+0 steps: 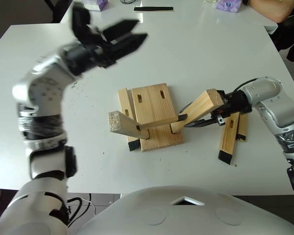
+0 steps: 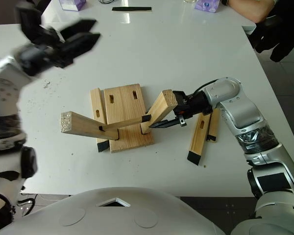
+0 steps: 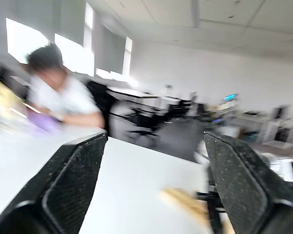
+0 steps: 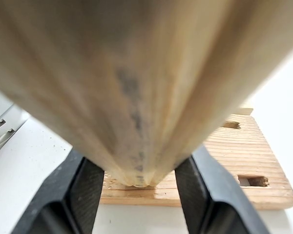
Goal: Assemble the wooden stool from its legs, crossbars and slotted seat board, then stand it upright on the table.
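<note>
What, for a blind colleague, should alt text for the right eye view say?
The right gripper, jaws shut, holds a leg joined by a crossbar to a second leg, both standing in the slotted seat board on a white table. The left gripper hangs open above; two loose legs lie nearby.

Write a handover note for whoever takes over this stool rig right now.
Left gripper: open, empty, raised above the white table.
Right gripper: shut on a pale wooden leg, which appears joined by a thin crossbar to a second leg. This frame stands in the slotted wooden seat board, flat on the table.
Loose: one leg beside the board's left edge, and two black-tipped wooden pieces by the right arm.
Done: one leg pair.
Left: the second pair, fitting that to the seat, standing it upright.
</note>
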`<action>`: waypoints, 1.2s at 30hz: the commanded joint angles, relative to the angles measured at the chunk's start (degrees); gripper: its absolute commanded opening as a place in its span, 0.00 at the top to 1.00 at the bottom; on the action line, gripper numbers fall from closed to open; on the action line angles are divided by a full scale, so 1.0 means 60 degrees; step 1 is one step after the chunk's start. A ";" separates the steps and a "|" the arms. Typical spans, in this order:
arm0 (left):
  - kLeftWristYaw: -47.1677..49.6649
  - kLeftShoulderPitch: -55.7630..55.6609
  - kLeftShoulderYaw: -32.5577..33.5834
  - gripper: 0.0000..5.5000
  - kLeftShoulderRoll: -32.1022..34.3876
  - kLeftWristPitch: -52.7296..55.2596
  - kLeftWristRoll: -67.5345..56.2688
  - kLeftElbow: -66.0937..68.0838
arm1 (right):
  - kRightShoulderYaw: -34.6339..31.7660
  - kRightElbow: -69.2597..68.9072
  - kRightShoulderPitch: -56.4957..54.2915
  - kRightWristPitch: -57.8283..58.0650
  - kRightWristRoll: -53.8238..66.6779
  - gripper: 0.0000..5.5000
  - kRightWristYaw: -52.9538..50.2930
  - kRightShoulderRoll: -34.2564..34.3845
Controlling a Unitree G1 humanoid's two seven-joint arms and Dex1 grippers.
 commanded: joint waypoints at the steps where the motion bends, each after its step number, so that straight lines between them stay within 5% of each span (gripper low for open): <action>1: -0.1603 0.3067 0.0299 0.34 0.2021 -0.1037 0.1701 -0.0878 | 0.0062 -0.0175 0.1098 0.0735 -0.0810 0.64 0.0000 -0.0966; 5: -0.3361 0.6225 0.0748 0.34 0.3223 -0.2155 0.2678 -0.2614 | -0.0408 -0.0639 0.1742 0.0837 -0.0604 0.64 -0.0238 -0.1341; 9: -0.3573 0.6891 0.1060 0.34 0.3296 -0.2053 0.2307 -0.3667 | -0.0522 -0.0801 0.1829 0.0925 -0.0599 0.64 -0.0312 -0.1425; 22: -0.1429 0.5607 -0.0859 0.34 0.2001 -0.0355 0.0328 -0.5612 | 0.0192 -0.0545 0.1014 0.0791 -0.0994 0.64 0.0025 -0.0918; 36: 0.0360 0.2885 -0.2368 0.34 -0.0511 0.1129 -0.0102 -0.4641 | 0.1782 -0.0485 0.0499 0.0772 -0.1760 0.64 0.0505 0.0021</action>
